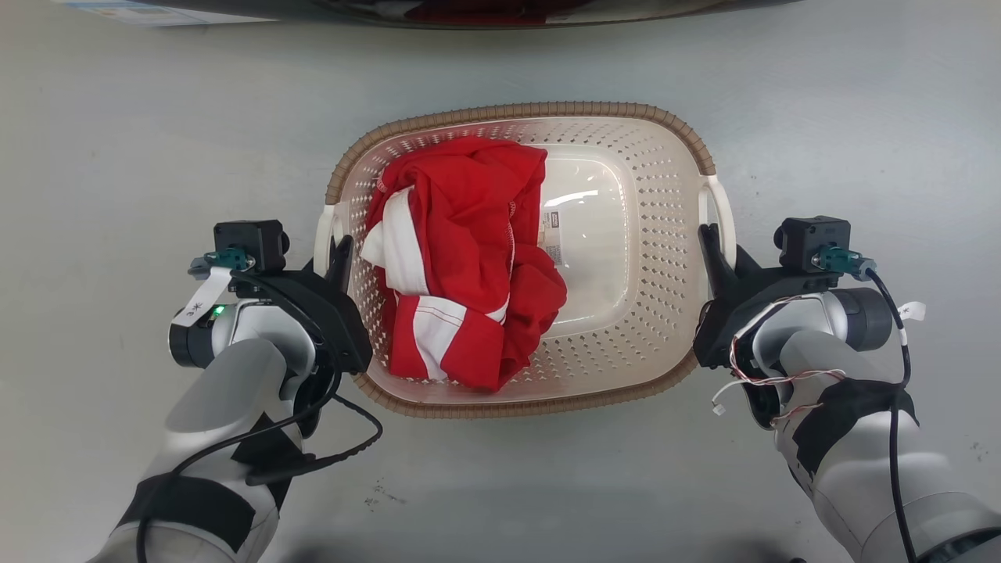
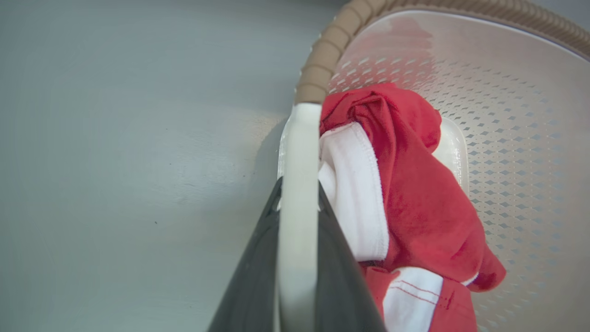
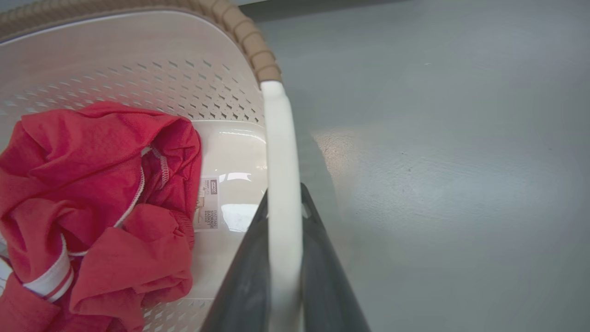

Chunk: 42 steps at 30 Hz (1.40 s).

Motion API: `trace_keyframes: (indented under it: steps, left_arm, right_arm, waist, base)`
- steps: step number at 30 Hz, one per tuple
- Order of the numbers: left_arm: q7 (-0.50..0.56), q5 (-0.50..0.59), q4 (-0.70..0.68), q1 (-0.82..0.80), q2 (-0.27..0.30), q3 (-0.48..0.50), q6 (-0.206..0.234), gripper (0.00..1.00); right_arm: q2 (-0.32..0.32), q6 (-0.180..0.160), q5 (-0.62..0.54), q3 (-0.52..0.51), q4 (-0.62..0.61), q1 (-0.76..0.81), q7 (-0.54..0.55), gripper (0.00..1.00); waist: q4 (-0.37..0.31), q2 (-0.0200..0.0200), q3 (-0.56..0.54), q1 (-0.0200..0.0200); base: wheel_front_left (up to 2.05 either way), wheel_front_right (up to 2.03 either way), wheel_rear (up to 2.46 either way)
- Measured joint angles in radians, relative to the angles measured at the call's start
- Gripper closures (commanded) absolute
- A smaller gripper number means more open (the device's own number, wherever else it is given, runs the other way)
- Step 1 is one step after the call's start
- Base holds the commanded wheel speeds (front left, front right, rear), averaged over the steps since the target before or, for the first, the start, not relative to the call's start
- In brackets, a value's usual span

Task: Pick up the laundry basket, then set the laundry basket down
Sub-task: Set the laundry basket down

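In the head view, the laundry basket sits over the grey floor with a red-and-white garment heaped in its left half. The left gripper is at the basket's left handle and the right gripper at its right handle, a matched hold likely meant to keep the basket level. In the left wrist view, both dark fingers clamp that basket handle between them. The right wrist view shows fingers pinching the opposite handle likewise, though whether the basket rests or hangs I cannot tell.
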Motion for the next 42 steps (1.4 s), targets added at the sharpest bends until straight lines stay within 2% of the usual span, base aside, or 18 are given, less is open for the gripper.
trace_keyframes:
  steps: [3,4,5,6,7,11,20,26,39,42]
  left_arm:
    - [0.000,0.000,0.000,-0.001,0.000,-0.002,0.000,0.98]
    - [0.000,0.000,0.000,-0.002,0.000,-0.003,0.000,0.61]
    - [0.000,-0.002,0.000,-0.003,0.000,-0.003,0.000,0.13]
    - [0.000,-0.004,0.000,-0.006,0.000,-0.003,0.000,0.00]
    - [-0.001,-0.005,0.002,-0.010,0.003,-0.003,0.000,0.00]
    - [-0.003,-0.010,0.006,-0.014,0.024,0.002,0.001,0.00]
    - [-0.016,-0.019,0.006,-0.011,0.021,0.001,0.001,0.00]
    - [-0.041,-0.016,0.002,-0.005,0.039,-0.013,0.001,0.00]
    - [-0.072,0.001,-0.043,0.117,0.038,-0.029,0.001,0.00]
    - [-0.072,0.006,-0.061,0.143,0.038,-0.031,0.001,0.00]
  right_arm:
    - [-0.001,0.009,0.002,0.001,0.002,0.000,-0.002,1.00]
    - [-0.002,0.009,0.002,0.002,0.002,0.000,-0.003,1.00]
    - [-0.002,0.009,0.002,0.001,0.002,0.000,-0.003,0.77]
    - [-0.003,0.010,0.002,0.002,0.001,-0.001,-0.003,0.44]
    - [-0.006,0.010,0.002,0.003,0.001,-0.001,-0.003,0.00]
    - [-0.023,0.019,0.002,0.006,0.001,-0.001,-0.004,0.00]
    - [-0.028,0.035,-0.001,0.013,-0.013,0.001,-0.013,0.00]
    - [-0.027,0.041,0.000,0.017,-0.038,0.027,-0.021,0.00]
    - [-0.032,0.044,-0.001,-0.020,-0.140,0.143,-0.022,0.00]
    - [-0.042,0.034,-0.001,-0.036,-0.170,0.180,-0.022,0.00]
  waist:
    - [0.001,0.0001,-0.001,0.0001]
    - [0.001,0.0001,-0.002,0.0002]
    - [0.001,0.0001,-0.002,0.0002]
    - [0.001,0.0001,-0.003,0.0002]
    - [0.002,0.0001,-0.004,0.0002]
    - [0.002,0.0001,-0.008,0.0003]
    - [0.005,0.0003,-0.044,0.0003]
    - [0.003,0.0002,-0.085,0.0002]
    - [-0.008,0.0002,-0.245,0.0001]
    - [-0.010,0.0002,-0.288,0.0001]
  base:
    - [0.00,0.00,0.00]
    - [0.00,0.00,0.00]
    - [0.00,0.00,0.00]
    - [0.00,0.00,0.00]
    - [0.00,0.00,0.00]
    - [0.00,0.00,0.00]
    - [0.00,0.00,0.00]
    - [0.00,0.00,0.00]
    - [0.00,0.00,0.00]
    - [0.00,0.00,0.00]
